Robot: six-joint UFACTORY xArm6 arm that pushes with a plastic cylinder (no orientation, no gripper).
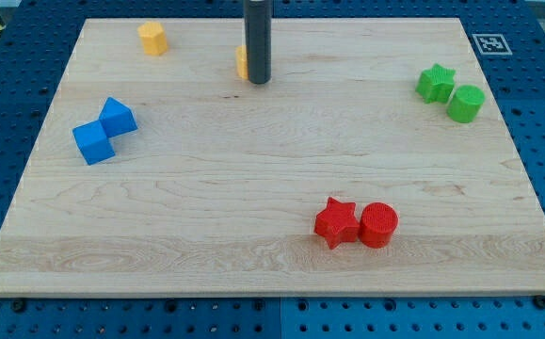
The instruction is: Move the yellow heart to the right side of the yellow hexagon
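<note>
A yellow hexagon [152, 39] sits near the view's top left of the wooden board [253, 188]. A second yellow block [242, 62] lies to its right, mostly hidden behind my rod, so its shape cannot be made out. My tip [258, 81] rests on the board, touching or right next to that yellow block's right side.
Two blue blocks [117, 116] [93, 142] touch each other at the left. A green star [435, 82] and a green cylinder [465, 103] sit at the right. A red star [336, 222] and a red cylinder [378, 225] sit at the bottom centre-right.
</note>
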